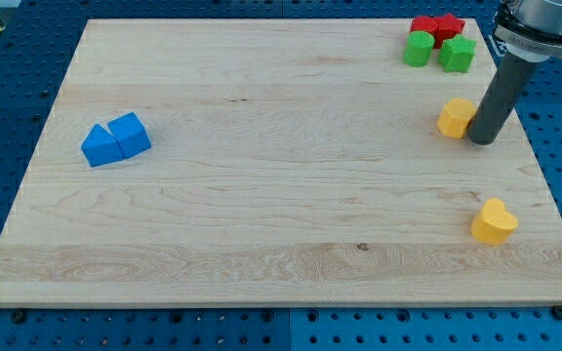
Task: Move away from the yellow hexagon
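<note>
Two blue blocks [115, 139] sit together at the wooden board's [261, 224] left. Far right, near the top, the yellow hexagon [455, 117] touches my tip [482, 140]; there is no claw, only a rod. Moving away seems not yet begun. A yellow heart [494, 221] lies below.

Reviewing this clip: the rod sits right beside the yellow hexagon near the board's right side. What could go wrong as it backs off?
1. My tip looks to be touching the yellow hexagon on its right; any leftward drift would shove it.
2. Retreating toward the view's top risks hitting the green blocks and red blocks.
3. Retreating toward the view's bottom could nudge the yellow heart.
</note>
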### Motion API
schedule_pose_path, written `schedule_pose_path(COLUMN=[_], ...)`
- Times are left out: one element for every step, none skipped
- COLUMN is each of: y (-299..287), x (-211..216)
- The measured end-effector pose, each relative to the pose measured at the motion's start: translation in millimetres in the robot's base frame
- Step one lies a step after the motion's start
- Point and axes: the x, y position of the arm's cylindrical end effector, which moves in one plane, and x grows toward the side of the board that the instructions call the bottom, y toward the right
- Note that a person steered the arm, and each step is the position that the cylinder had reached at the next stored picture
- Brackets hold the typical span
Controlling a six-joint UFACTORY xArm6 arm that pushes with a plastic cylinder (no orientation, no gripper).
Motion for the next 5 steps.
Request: schedule_pose_path(y=[-0.4, -0.4, -3.0, -22.0, -23.5], x=[-5.7, -14.3, 0.4, 4.6, -25.0])
